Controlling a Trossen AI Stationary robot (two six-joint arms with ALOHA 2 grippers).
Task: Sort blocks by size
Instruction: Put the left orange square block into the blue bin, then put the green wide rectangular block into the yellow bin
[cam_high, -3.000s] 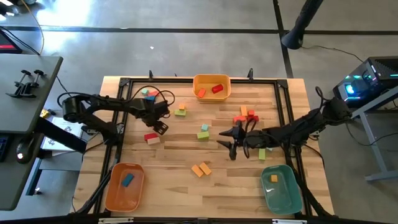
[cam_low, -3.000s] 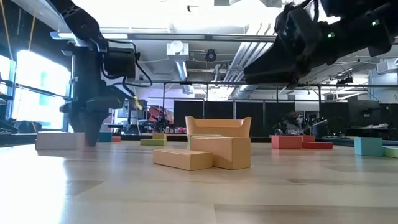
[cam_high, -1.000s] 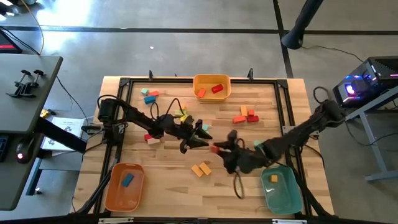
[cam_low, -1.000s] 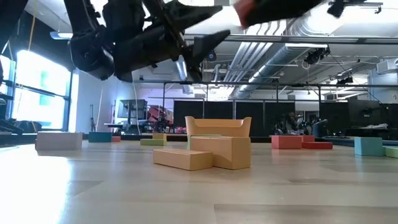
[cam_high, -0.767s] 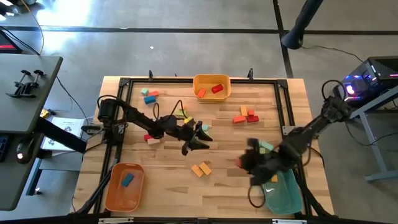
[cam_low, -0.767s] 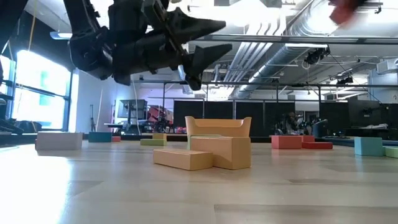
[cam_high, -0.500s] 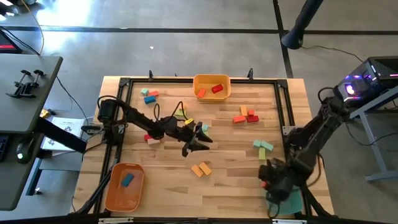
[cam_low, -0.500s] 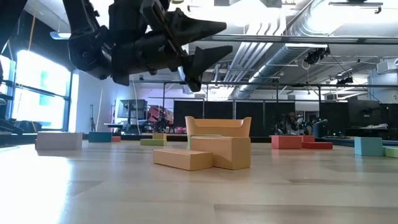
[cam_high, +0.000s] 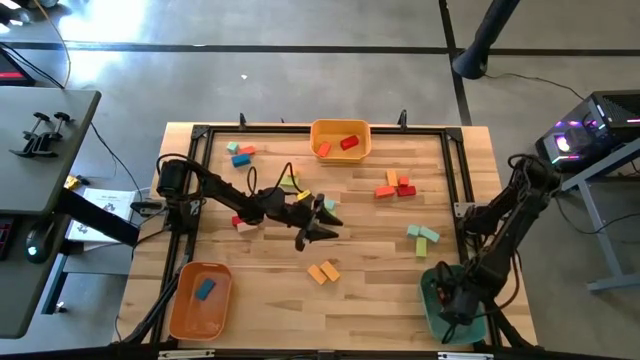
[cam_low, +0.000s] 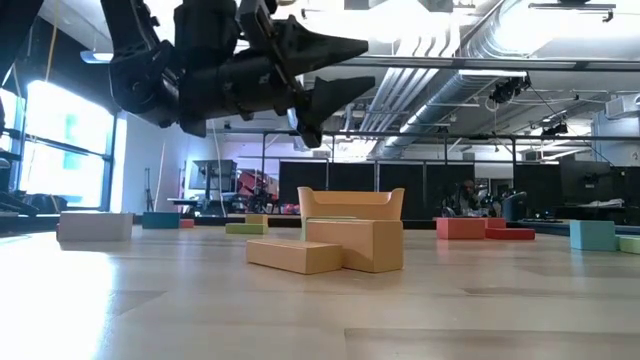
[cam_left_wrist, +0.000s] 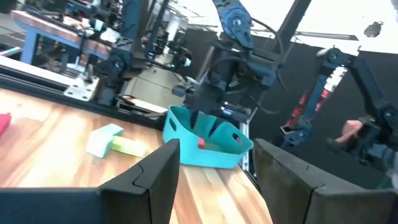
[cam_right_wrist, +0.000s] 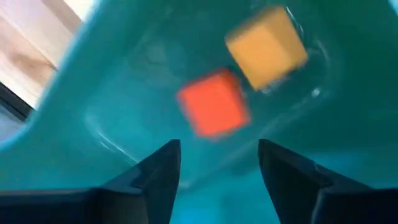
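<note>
Now right claw (cam_right_wrist: 214, 171) gapes over teal bin (cam_high: 432, 312).

Teal bin (cam_high: 432, 318), near-right corner: mouth taken up by the right gripper (cam_high: 447, 298), fingers spread above a red cube (cam_right_wrist: 214, 111) and an orange cube (cam_right_wrist: 266, 46) on its floor. Table centre: left gripper (cam_high: 322, 221) with fingers parted, raised clear of the boards; open passage beneath it in the low view. Two orange blocks (cam_high: 323, 271) touching, just nearer than that gripper. Two teal blocks and a green one (cam_high: 423, 235) near the right rail. Bare wood (cam_high: 375, 290) between these groups and along the near edge.
</note>
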